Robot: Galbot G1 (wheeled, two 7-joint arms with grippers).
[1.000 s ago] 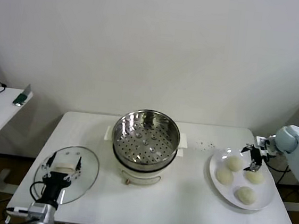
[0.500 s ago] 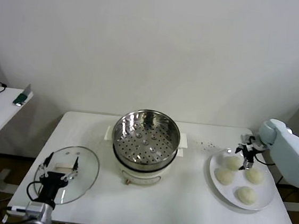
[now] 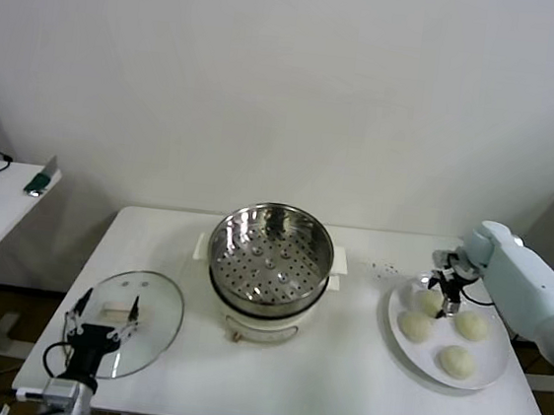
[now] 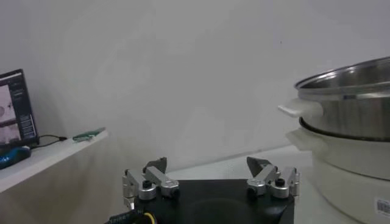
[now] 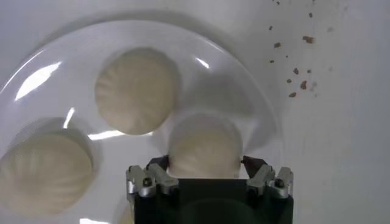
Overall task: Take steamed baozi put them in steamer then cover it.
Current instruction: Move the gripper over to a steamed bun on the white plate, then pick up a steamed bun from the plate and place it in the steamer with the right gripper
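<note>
head view, left to right: left gripper (image 3: pixel 105 307) released, over glass cover (image 3: pixel 124 322) on bench (image 3: pixel 338 382); empty steamer (image 3: pixel 269 263) centre; white plate (image 3: pixel 402 347) with four steamed baozi (image 3: pixel 415 326); right gripper (image 3: pixel 442 293) grasping the rear-left bun (image 5: pixel 204 150).

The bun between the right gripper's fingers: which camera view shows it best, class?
The right wrist view: the bun fills the gap between the right gripper's fingers on the plate. The head view shows it small and partly hidden; the left wrist view misses it.
</note>
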